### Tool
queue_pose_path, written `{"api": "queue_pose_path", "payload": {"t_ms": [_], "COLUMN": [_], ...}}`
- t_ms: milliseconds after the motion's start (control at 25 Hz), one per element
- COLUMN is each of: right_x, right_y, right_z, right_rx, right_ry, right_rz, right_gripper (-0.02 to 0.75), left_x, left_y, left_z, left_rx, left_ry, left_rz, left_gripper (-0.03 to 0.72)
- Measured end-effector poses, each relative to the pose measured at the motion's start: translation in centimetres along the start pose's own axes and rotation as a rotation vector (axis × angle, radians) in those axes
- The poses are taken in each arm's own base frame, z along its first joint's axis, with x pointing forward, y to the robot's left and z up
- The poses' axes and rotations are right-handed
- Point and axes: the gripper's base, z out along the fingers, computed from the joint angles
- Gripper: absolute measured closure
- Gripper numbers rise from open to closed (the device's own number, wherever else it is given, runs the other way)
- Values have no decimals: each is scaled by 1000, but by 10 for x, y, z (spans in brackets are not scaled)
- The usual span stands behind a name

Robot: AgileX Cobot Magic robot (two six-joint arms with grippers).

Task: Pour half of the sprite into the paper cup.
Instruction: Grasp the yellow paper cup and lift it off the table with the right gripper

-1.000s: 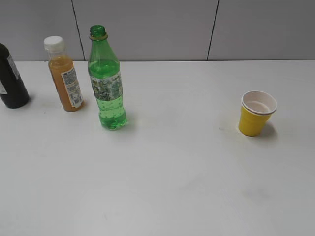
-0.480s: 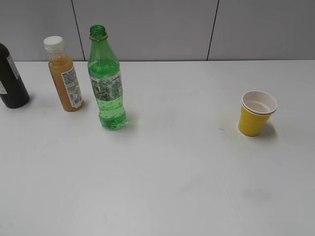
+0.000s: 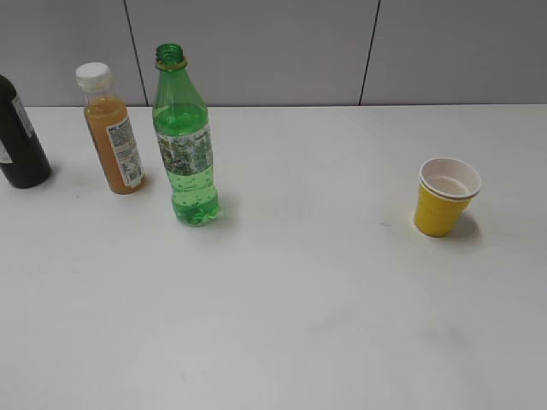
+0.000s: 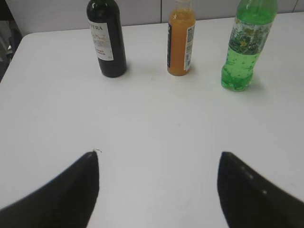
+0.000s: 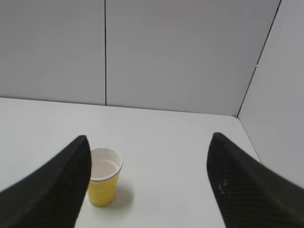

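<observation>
Standing on white table point(image 3: 282, 325), sprite point(image 3: 183, 145), paper cup point(image 3: 444, 196), grey panelled wall point(image 3: 256, 43)

White tabletop point(image 3: 282, 325), smooth and matte, faintly smudged in places, rounded at the far left corner in the left wrist view. Behind it, grey wall panels point(image 3: 256, 51) split by thin dark vertical seams. To the right, a second grey wall point(image 5: 285, 95) meeting the back one at a corner. Even, soft light; short faint shadows.
</observation>
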Motion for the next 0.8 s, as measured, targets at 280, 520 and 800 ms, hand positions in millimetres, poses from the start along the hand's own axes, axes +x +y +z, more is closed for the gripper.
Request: {"api": "queue_pose_path", "payload": {"t_ms": [280,520,800], "right_x": [2,18,55], "right_y": [-1,6,34], "right_z": [47,86,112], "right_rx": [2,-33,-161], "right_ry": [36,75,147], "right_rz": [1,-5,-18], "right_gripper": [165,165,165], "left_x": [0,0,0], "left_y": [0,0,0], "left_z": [0,0,0], "left_rx": [0,0,0], "left_ry": [0,0,0], "left_rz": [0,0,0], "left_gripper": [99,99,99]}}
